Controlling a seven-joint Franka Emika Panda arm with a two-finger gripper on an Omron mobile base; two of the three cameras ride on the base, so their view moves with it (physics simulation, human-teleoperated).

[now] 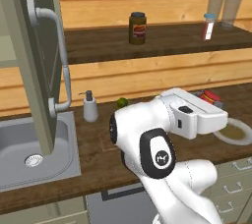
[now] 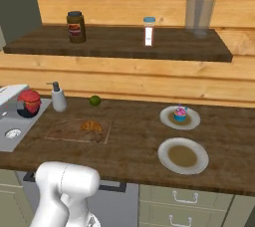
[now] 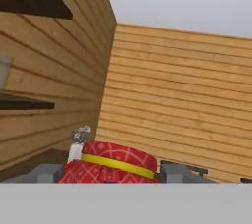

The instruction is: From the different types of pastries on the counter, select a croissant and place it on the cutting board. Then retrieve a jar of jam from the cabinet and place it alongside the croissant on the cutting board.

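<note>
Carrying the jar of jam (image 2: 29, 102) now, the claw (image 3: 110, 178) looks clamped around it: in the hand view the red jar with its yellow band sits right between the two grey finger pads (image 3: 48, 173), filling the gap. I judge that a firm grasp, though the contact points themselves are cut off at the bottom edge.

From the right base view, the jar only lines up with the sink's (image 2: 12, 134) edge, held well away from the sink and the soap dispenser (image 2: 58, 97). Off to the side and lower down lies the cutting board (image 2: 64, 132), and the croissant (image 2: 91, 126) is already on it, so the first half of the job looks done. A lime (image 2: 95, 100) sits further along the counter (image 2: 134, 136), beyond the board. Well past that, the cupcake (image 2: 180, 114) waits on its plate (image 2: 191, 121), untouched.

In the left base view the cabinet door (image 1: 42, 56) hangs open off to the left of the arm, handle (image 1: 59, 56) sticking out.

Now the risks. The soap dispenser is well away from the jar, but a low sweep across toward the board could clip it and knock it over. Coming down too near the croissant could shove it or land the jar on top of it, so the bare side of the board is the safer spot. Letting go too high could tip the squat jar or roll it off the thin board. And that open door could catch the elbow if it swings back.
</note>
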